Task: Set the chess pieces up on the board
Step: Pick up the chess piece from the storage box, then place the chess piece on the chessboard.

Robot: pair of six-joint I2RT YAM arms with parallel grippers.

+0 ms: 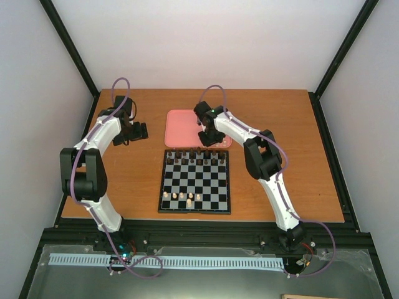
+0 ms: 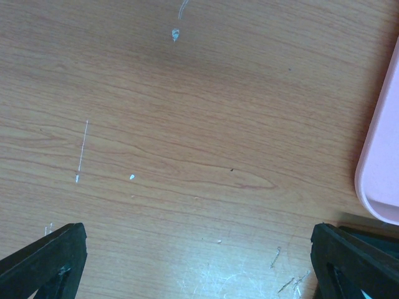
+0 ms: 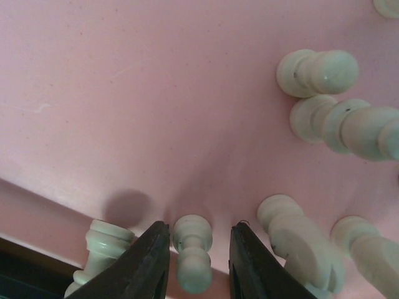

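Tabletop (image 2: 187, 124) was all that lay beneath the left gripper (image 1: 139, 131), which hung at the far left with its jaws spread wide and nothing between them. It looked parked clear of the work so as not to crowd the other arm. Just to its right sat the pink tray (image 1: 179, 128), serving as the stock of loose pieces.

Nearer the arms, the chessboard (image 1: 194, 212) lay square to the table edge between the two bases, within reach of either arm. Dark brown pieces (image 1: 196, 156) filled its far rows, while only a few cream pieces (image 1: 182, 197) stood in a row on the near side. By my reckoning the white side was far from set.

Over the tray's right part the right gripper (image 3: 199, 227) pointed down, partly open, with one finger on each side of a cream pawn (image 3: 192, 252) standing upright. A sliver of gap showed beside one finger, so the pawn did not look pinched yet. The straddle seemed aimed across the pawn's narrow stem. Other cream chess pieces (image 3: 318, 71) stood upright near it on the tray. One more piece (image 3: 103, 246) stood just outside the finger on the left of that view, close enough to be nudged.
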